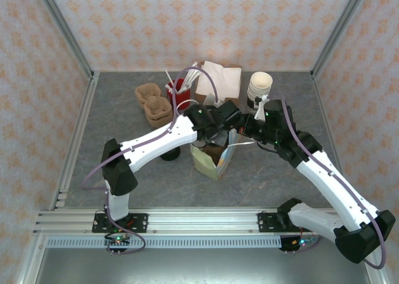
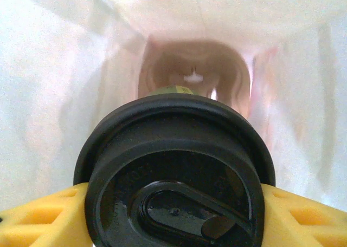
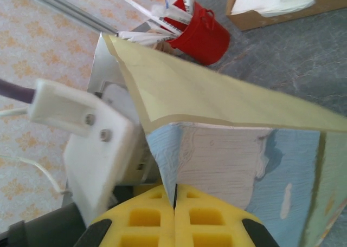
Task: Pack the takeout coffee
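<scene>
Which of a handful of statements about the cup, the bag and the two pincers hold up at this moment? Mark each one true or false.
1. The left pincer grips the coffee cup between its yellow fingers. True.
2. The cup is missing its lid. False: a black lid sits on it.
3. The right pincer stands open, clear of the paper bag. False: it is shut on the bag's edge.
4. A red bucket stands beyond the bag. True.
</scene>
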Controlling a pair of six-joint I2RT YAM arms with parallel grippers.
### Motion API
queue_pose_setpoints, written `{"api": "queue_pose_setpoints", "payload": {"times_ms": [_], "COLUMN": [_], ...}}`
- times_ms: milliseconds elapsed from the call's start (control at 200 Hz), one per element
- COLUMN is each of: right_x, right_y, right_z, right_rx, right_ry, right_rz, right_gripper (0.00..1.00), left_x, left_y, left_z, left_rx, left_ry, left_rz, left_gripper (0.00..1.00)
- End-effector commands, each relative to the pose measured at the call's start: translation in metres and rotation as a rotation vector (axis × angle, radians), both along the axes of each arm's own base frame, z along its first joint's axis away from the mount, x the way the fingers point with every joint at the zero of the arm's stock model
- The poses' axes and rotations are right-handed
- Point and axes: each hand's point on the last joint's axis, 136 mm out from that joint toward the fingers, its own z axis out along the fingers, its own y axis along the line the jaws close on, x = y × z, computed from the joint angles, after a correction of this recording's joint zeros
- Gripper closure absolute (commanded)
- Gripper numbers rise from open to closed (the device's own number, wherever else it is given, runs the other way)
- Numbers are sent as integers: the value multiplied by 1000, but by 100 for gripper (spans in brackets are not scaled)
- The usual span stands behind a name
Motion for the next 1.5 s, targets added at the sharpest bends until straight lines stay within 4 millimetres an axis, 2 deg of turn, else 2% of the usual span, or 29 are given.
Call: {"api": "queue_pose_setpoints", "payload": {"times_ms": [0,135,165,355,591,721,736,1001,1206,1216,1231,1496], "right_x": [-6,-9,-10,-9,17,26,30,39,51,52,53,59], "right_y": [-12,-31,-35,-59,-68,-67,-66,-40,-33,-33,-32,-19], "right_z": [-12,-19,-20,-12,7,14,10,6,-1,-1,-1,-6], "right_rx": [-11,-42,-48,-132,-258,-288,-292,-245,-259,-258,-257,-234], "right_ry": [51,92,102,76,11,-2,11,10,19,18,18,27], "right_rz": [-18,-51,-59,-73,20,99,111,300,365,366,370,456], "right_gripper": [100,99,96,62,53,48,47,42,40,40,40,39], "left_x": [14,13,14,13,14,16,16,19,17,16,15,14], "left_y": [-6,-12,-14,-14,-13,-12,-12,-3,1,3,4,9], "left_z": [10,14,2,-2,2,4,4,17,18,27,30,34], "left_rx": [-30,-58,-40,-32,-40,-43,-44,-59,-54,-70,-75,-85], "left_ry": [-42,-31,-10,14,10,7,7,1,16,2,-1,16], "left_rz": [2,-21,-26,-37,-36,-35,-34,-15,-6,-7,-7,5], "left_gripper": [38,38,38,37,38,38,38,38,38,38,38,38]}}
